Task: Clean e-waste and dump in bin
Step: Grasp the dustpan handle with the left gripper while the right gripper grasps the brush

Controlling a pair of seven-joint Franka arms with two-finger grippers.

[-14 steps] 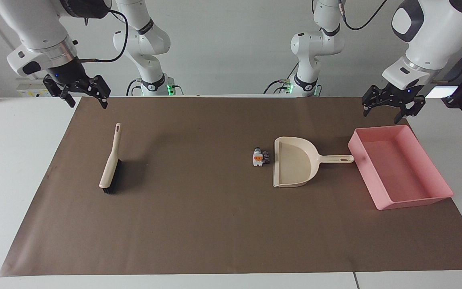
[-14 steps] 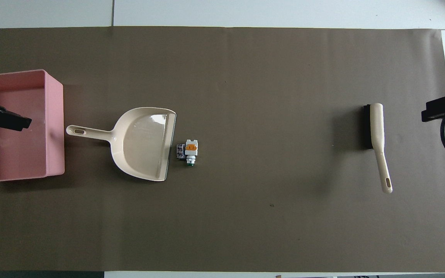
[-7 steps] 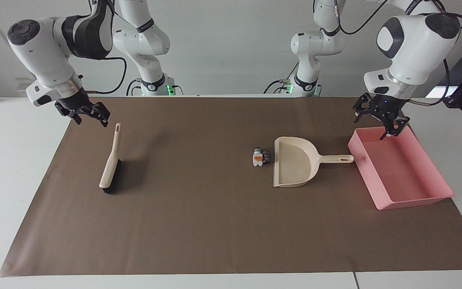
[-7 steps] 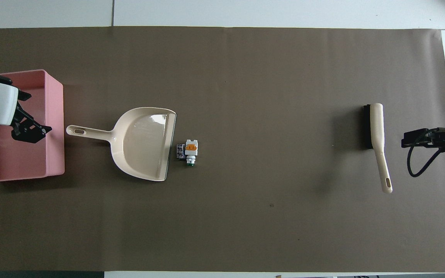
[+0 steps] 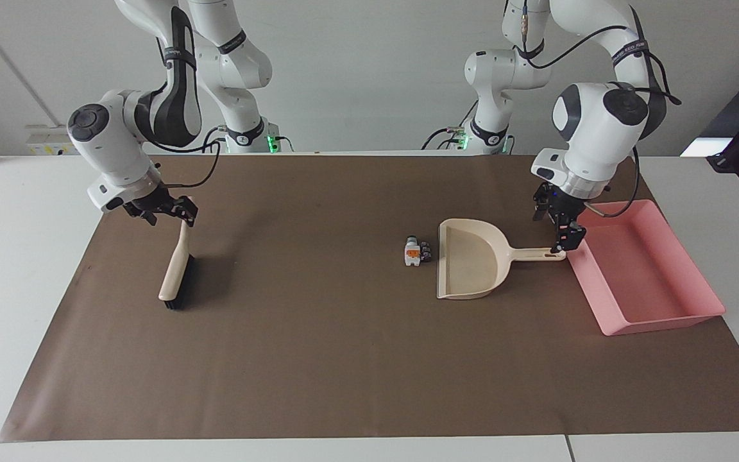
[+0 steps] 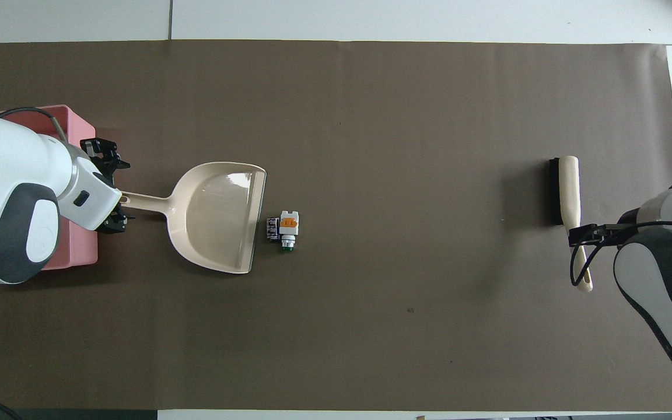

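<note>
The e-waste (image 5: 416, 251) is a small cluster, a white blocky piece with an orange mark plus dark bits, lying on the brown mat just outside the beige dustpan's (image 5: 471, 260) mouth; it also shows in the overhead view (image 6: 284, 227). The pink bin (image 5: 658, 319) stands beside the dustpan's handle end, toward the left arm's end. My left gripper (image 5: 555, 226) is open, its fingers (image 6: 105, 156) still well above the dustpan's handle end. My right gripper (image 5: 165, 215) is open, still well above the handle end of the brush (image 5: 176, 273).
The brown mat (image 5: 344, 359) covers most of the white table. The brush (image 6: 566, 189) lies toward the right arm's end, well apart from the dustpan (image 6: 219, 213). In the overhead view the left arm covers much of the bin (image 6: 79, 251).
Both grippers have come down and inward: the left from over the bin to above the dustpan's handle end, the right from the mat's edge to above the brush handle. No object has moved.
</note>
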